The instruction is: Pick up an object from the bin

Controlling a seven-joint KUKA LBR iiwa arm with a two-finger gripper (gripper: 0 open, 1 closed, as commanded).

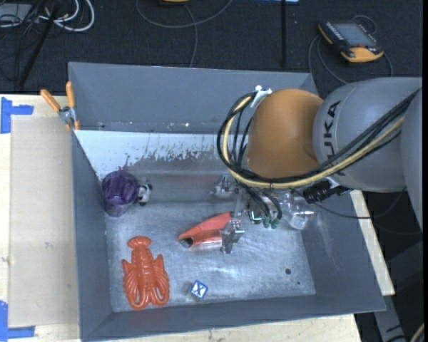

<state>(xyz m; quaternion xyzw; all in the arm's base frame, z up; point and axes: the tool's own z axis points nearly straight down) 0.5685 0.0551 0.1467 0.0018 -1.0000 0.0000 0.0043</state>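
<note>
Grey metal bin (200, 130), several loose things on its floor. Red lobster toy (144, 273) lies flat at front left, lengthwise front to back. Purple see-through cup (118, 191) is behind the lobster, close to the back-left corner, with a small white bit just beside it. Small blue-and-white cube (198, 289) sits just right of the lobster, near the front wall. Orange-red slipper-like thing (205, 232) lies right of and behind the lobster, mid-floor, slantwise. Gripper (232, 237) is down at that thing's end farthest from the lobster; touching or just beside, cannot tell. Arm (357, 141) with orange cover (285, 134) and black-and-yellow cables hangs over the bin, well right of the lobster.
</note>
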